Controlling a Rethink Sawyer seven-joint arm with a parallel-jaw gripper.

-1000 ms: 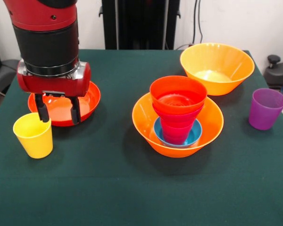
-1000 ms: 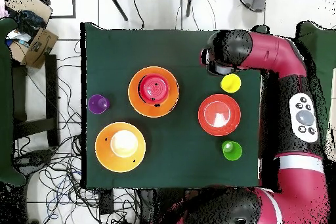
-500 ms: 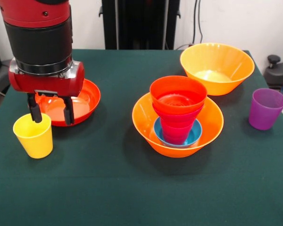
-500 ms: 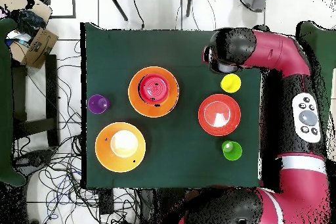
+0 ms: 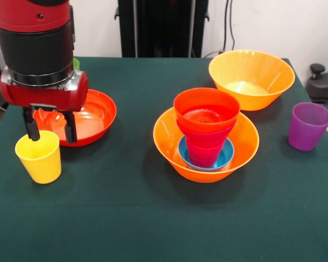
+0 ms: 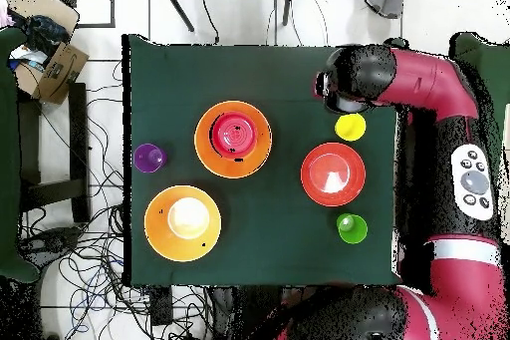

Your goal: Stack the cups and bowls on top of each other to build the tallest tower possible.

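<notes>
My pincer point(image 5: 48, 130) hangs spread wide and empty, well above the height of the yellow cup's point(image 5: 39, 156) rim.

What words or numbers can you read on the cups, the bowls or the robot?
None can be read in either view.
The yellow cup, purple cup, green cup and the bowls, such as the big orange bowl, look plain, with no writing.
The robot arm has a white panel of buttons; any marks on them are too small to read.
</notes>
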